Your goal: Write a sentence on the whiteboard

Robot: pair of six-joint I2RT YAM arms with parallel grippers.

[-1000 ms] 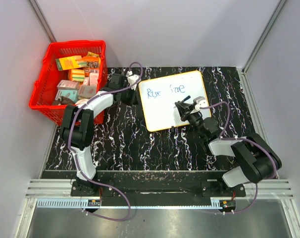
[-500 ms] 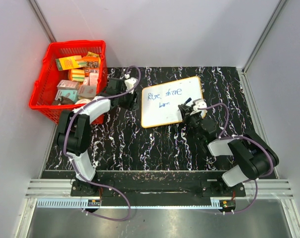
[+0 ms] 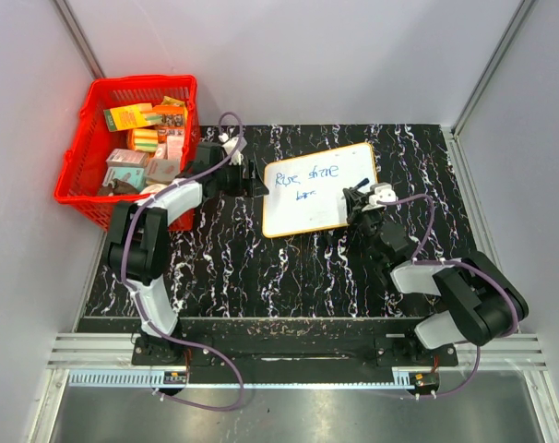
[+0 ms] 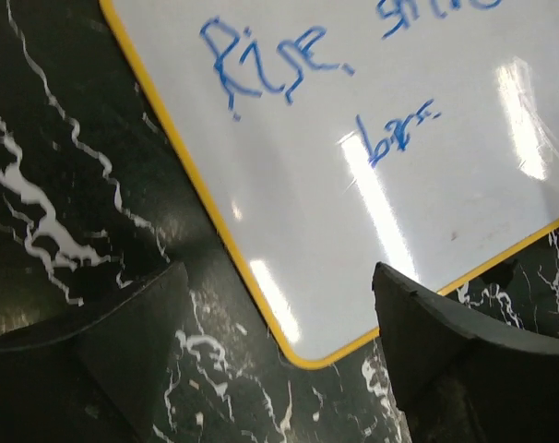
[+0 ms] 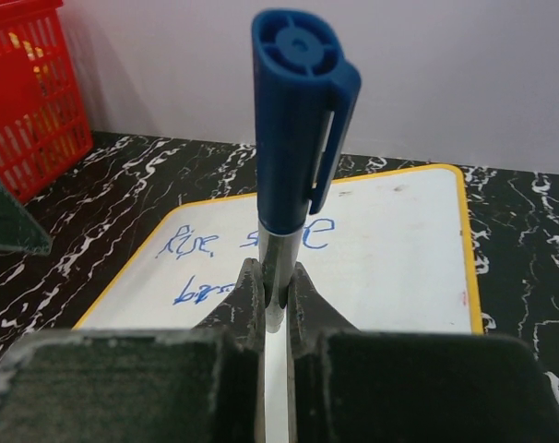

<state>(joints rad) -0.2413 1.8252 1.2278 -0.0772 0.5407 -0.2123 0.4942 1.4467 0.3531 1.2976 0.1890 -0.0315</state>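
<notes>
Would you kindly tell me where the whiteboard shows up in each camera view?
Top external: whiteboard sits just above centre, tilted.
Left wrist: it fills the upper right.
Right wrist: mid-frame, behind the blue marker.
Shared landmark: the blue word "Rise".

The whiteboard (image 3: 321,198) is laid on the table (image 3: 289,268), with the sentence (image 3: 303,175) set on its left part, the basket (image 3: 81,185) placed at the far-left corner, the left gripper (image 3: 259,180) just beside the board's left edge, and the right gripper (image 3: 359,197), a marker (image 5: 298,120) clamped upright in it, at its right edge.
</notes>
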